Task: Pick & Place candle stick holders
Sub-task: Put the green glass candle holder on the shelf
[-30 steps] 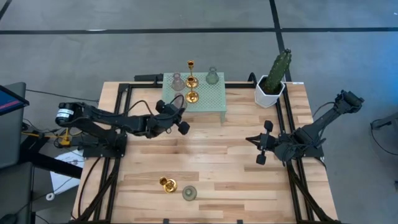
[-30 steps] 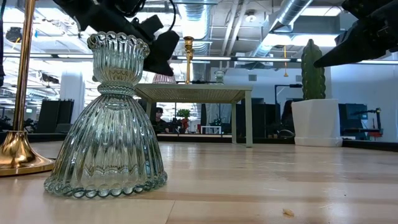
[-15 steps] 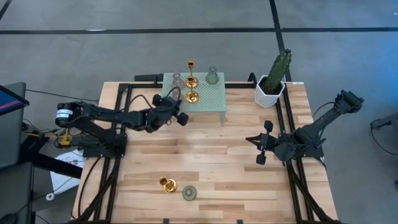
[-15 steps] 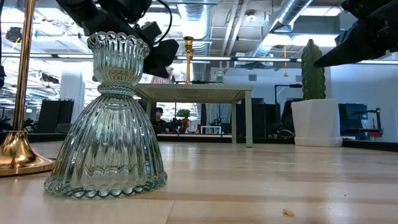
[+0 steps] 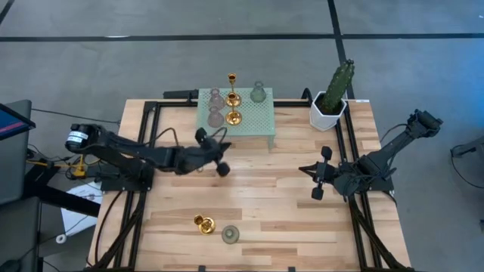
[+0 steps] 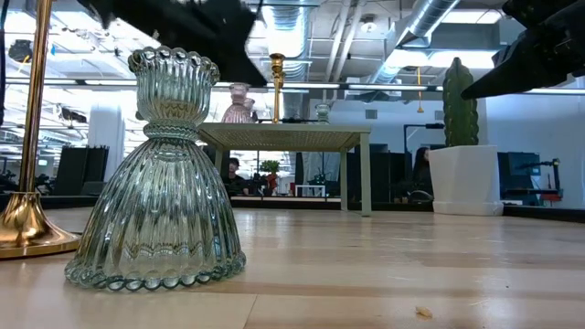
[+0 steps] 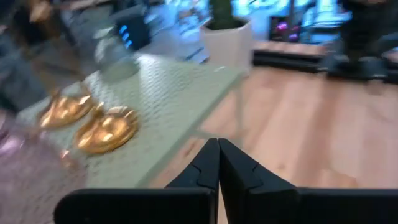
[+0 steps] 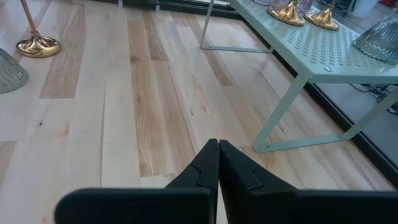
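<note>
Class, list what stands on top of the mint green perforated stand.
On the stand: two gold holders, two pink glass holders and one green glass holder. Nothing hides its top.

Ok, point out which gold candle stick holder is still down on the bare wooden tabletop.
The gold holder near the table's front edge, beside the green glass holder. The other two gold holders stand on the mint perforated stand.

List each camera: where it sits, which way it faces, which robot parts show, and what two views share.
High: above, looking straight down on the table, both arms, stand, cactus.
Low: table height, looking level past the green holder; arms overhead.
Left wrist: on the left arm, facing the stand; left gripper shut.
Right wrist: on the right arm, facing across the table; right gripper shut.
Shared: high and right wrist views both show the stand and green holder.
</note>
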Robot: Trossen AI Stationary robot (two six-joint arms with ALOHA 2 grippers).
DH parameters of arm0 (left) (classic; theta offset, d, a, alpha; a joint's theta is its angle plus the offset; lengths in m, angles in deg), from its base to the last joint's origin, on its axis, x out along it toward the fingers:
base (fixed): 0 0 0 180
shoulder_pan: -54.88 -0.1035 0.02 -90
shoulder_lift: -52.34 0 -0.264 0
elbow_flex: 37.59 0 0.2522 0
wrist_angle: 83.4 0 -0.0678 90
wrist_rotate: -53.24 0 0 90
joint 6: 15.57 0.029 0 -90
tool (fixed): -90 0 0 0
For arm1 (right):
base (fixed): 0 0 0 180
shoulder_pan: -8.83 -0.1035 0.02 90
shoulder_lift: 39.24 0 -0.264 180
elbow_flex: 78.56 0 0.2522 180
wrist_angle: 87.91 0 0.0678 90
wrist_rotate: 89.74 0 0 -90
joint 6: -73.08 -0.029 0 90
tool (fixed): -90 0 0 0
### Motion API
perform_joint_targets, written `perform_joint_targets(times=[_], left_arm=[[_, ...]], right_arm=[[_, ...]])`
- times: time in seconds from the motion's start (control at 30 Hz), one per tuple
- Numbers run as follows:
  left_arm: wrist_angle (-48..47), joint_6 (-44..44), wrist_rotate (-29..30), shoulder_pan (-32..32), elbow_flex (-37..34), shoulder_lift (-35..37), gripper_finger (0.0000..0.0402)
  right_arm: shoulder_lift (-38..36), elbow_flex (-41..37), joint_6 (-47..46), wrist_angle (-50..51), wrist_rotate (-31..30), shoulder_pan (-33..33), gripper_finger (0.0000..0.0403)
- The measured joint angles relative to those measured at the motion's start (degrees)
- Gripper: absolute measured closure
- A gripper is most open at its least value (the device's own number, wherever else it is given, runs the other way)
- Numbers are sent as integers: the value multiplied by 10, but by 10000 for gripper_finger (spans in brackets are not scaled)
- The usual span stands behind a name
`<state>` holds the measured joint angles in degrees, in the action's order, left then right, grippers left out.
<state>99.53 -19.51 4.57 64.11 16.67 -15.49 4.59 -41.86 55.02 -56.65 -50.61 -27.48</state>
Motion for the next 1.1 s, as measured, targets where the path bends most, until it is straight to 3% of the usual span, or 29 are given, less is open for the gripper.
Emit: perform_joint_targets(times=[0.23,0.67,0.93,1.1], left_arm=[[1,80,7,85,0,36,399],[-8,82,9,177,0,69,397],[-13,80,131,231,-19,70,397],[-13,70,144,247,-57,72,398]], right_arm=[[0,0,0,-3,2,0,403],[0,0,0,-3,15,0,403],[0,0,0,-2,15,0,403],[0,0,0,-2,15,0,403]])
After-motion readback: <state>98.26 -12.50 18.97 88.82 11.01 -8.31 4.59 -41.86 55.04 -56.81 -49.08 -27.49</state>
